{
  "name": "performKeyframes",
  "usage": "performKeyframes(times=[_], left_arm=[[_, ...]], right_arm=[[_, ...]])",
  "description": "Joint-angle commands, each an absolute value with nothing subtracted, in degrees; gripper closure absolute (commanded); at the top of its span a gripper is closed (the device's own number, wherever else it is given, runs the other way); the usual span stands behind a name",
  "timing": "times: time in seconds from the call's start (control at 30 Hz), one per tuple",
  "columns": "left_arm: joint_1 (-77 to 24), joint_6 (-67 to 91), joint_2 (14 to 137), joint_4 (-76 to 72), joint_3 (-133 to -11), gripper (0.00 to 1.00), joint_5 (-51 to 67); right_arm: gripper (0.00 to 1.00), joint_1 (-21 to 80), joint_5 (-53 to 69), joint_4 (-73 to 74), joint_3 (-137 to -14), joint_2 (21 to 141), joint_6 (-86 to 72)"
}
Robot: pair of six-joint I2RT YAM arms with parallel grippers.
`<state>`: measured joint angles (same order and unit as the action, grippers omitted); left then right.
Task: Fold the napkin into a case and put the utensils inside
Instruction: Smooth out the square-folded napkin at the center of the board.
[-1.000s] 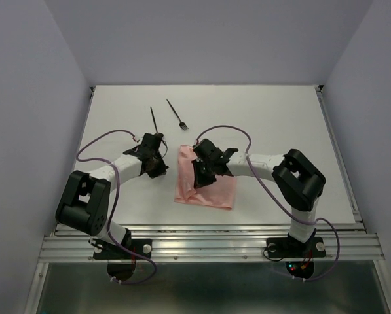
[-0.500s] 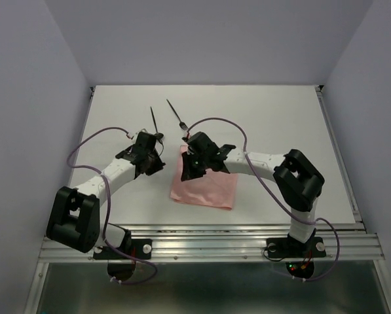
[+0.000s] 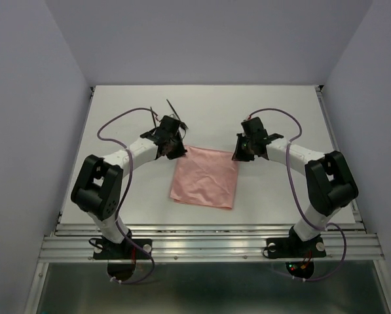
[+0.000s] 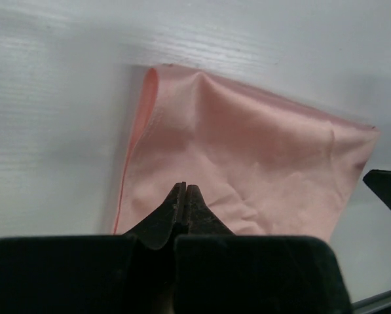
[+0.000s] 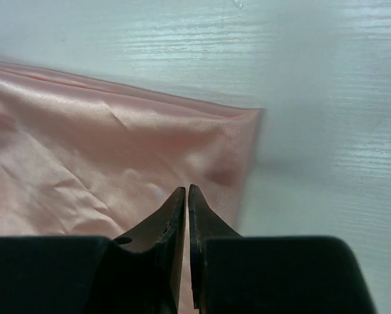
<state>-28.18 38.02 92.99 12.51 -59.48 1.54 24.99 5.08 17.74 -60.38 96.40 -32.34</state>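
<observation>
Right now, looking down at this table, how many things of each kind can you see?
Pink napkin: 1
Black utensils: 2 showing
Purple cables: 2
Robot arms: 2
Total: 7

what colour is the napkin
Pale salmon pink, plain with no pattern. The napkin shows best in the left wrist view.

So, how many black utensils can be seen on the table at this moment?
2: two slim black utensils at the far side of the table, partly covered by the left gripper.
</observation>
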Motion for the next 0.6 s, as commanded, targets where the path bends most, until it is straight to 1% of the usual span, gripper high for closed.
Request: performKeyframes(times=[0.0, 0.1, 0.3, 0.43, 0.57], left_arm=[[-28.4, 35.2, 97.0, 9.9, -67.2, 1.0, 3.7], [-28.3, 34.6, 102.0, 10.5, -71.6, 1.0, 3.2], [-27.9, 33.5, 109.2, 10.2, -75.7, 1.0, 0.9], [-26.3, 33.0, 113.5, 10.5, -75.7, 1.0, 0.6], [-25.1, 32.9, 114.1, 10.9, -73.9, 1.0, -1.7]], right_arm=[[0.89, 23.3, 3.4, 18.0, -61.7, 97.6, -30.7], [0.9, 22.8, 2.1, 18.1, -63.7, 100.1, -30.1], [0.9, 21.6, 0.6, 18.0, -66.6, 104.9, -28.9], [0.92, 21.6, 2.4, 18.0, -68.6, 108.4, -26.5], [0.92, 21.6, 1.0, 18.3, -68.8, 107.8, -24.3]])
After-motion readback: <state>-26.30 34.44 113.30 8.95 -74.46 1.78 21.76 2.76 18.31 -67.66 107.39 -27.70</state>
